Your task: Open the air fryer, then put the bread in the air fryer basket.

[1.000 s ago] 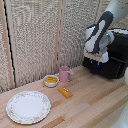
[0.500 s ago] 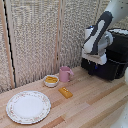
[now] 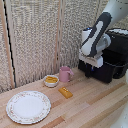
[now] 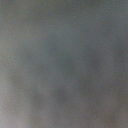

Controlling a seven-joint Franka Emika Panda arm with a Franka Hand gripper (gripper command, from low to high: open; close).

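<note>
Arm: bulky white robot arm [image 3: 100, 30] reaches down from the upper corner on the exterior view's right, ending at the front of the air fryer [image 3: 114, 52].
Pincer: the pincer [image 3: 90, 64] sits low against the pulled-out air fryer basket [image 3: 107, 70]; its fingers are too small and dark against the black drawer, so I cannot tell whether they are spread or pinching anything.
Air fryer handle: not made out; hidden behind the white block or lost in the black front.
Air fryer basket: drawn forward from the appliance, open top rim visible.
Bread: the bread [image 3: 65, 92] lies flat on the tabletop [image 3: 95, 102], in front of the pink mug [image 3: 65, 74], well apart from the pincer.
Other items: small white bowl [image 3: 51, 80] with yellow pieces just beside the mug; patterned plate [image 3: 28, 106] nearer the exterior view's left.
Wrist view: uniform grey blur, nothing identifiable.
</note>
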